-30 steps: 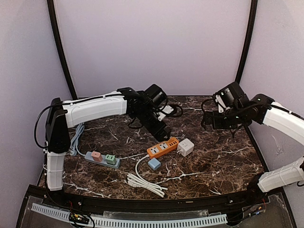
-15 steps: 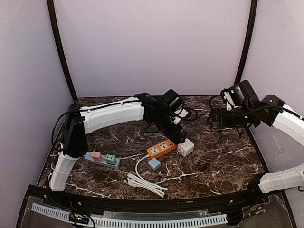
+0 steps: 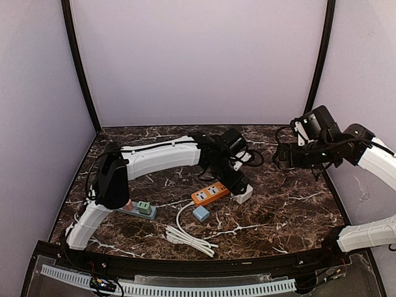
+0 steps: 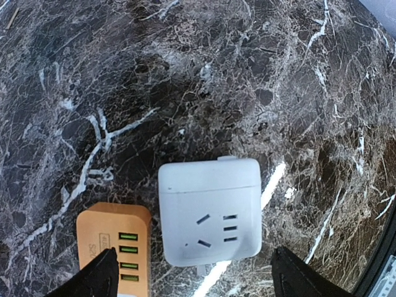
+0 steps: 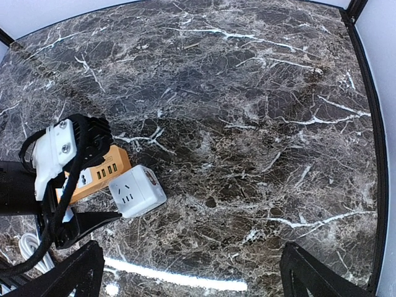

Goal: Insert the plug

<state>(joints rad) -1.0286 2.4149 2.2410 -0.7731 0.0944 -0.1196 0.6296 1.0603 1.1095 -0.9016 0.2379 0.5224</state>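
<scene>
Writing: the orange power strip (image 4: pixel 114 247) bears a small grey mark beside its green USB ports, too small to read; no brand is legible anywhere.
White cube adapter (image 4: pixel 210 210): lies on the marble bench (image 4: pixel 185 74) with its socket face up, showing a three-slot and a two-slot outlet, just beside the end of the orange strip.
Left wrist view only: the slots and USB ports are seen up close, with the tips of the left jaws at the lower corners, one on each side of the cube.
Right wrist view only: the left arm's wrist hangs over the strip, and the cube shows beside it.
Top view: a blue cube plug (image 3: pixel 200 213), a bundled white cable (image 3: pixel 189 238), and a grey strip (image 3: pixel 139 209) with a green plug, near the left arm's base.
Left arm: stretched across the bench, wrist bent down over the cube; left jaws apart, gripping nothing.
Right arm: raised at the right side, well apart from the cube; right jaws wide apart, empty.
</scene>
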